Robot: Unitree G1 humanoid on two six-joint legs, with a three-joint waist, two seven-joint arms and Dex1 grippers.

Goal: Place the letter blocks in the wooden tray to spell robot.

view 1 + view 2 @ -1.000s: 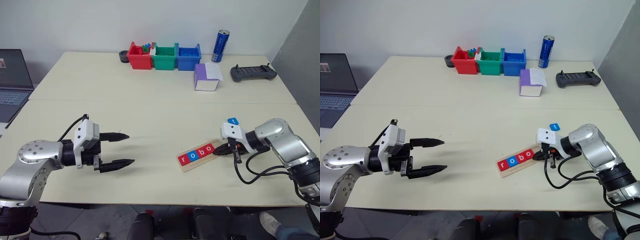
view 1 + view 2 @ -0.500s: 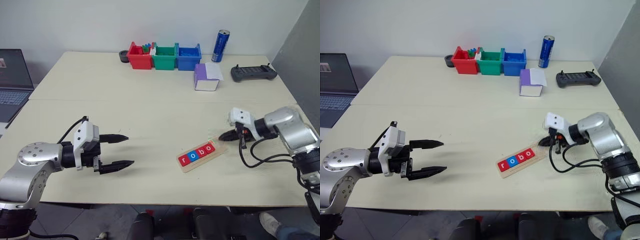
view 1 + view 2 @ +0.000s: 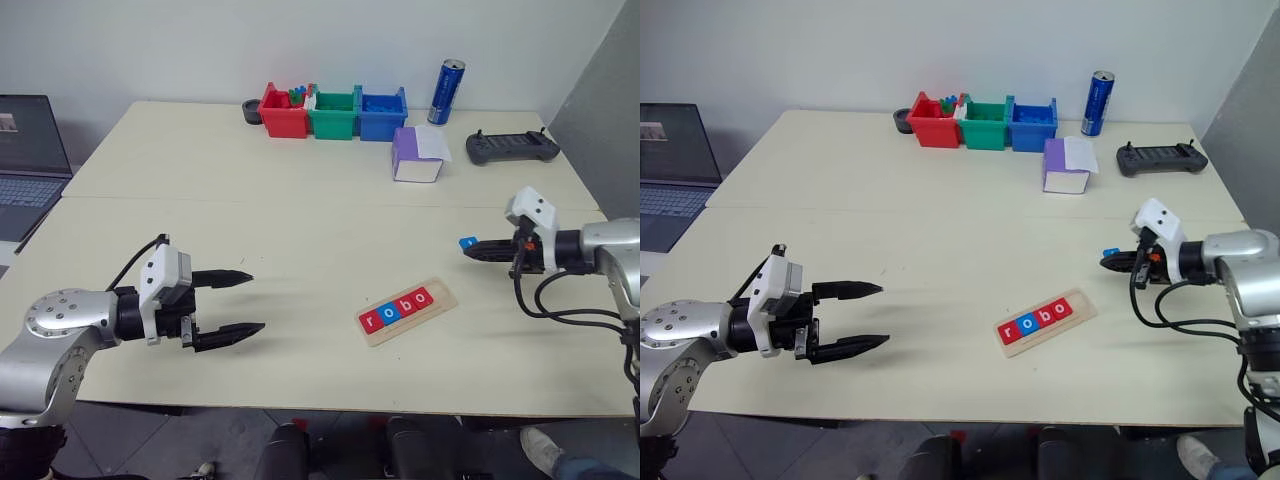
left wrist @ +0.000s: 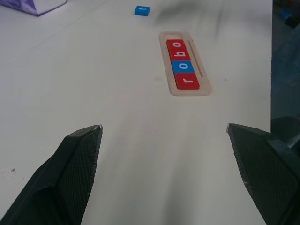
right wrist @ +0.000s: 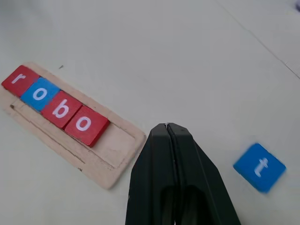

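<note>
The wooden tray (image 3: 407, 310) is lying flat on the counter (image 3: 300, 230), and four letter blocks (image 5: 55, 105) are sitting snugly in its groove, reading r, o, b, o, with the last slot at the far end standing bare. The blue t block (image 5: 259, 167) is resting loose on the counter, apart from the tray and just beside the right end effector (image 5: 174, 133), whose fingers are pressed fully together and gripping nothing. The left end effector (image 3: 236, 302) is hovering well off to the other side with its fingers spread wide, also empty.

That tile is looking thin, stiff and very light, with a smooth face, so I am guessing it will skate away if nudged from one side. Pinching it across two opposite edges, fingers coming down from above, is seeming the safest hold. The tray itself is looking light enough to shift under a careless push.
</note>
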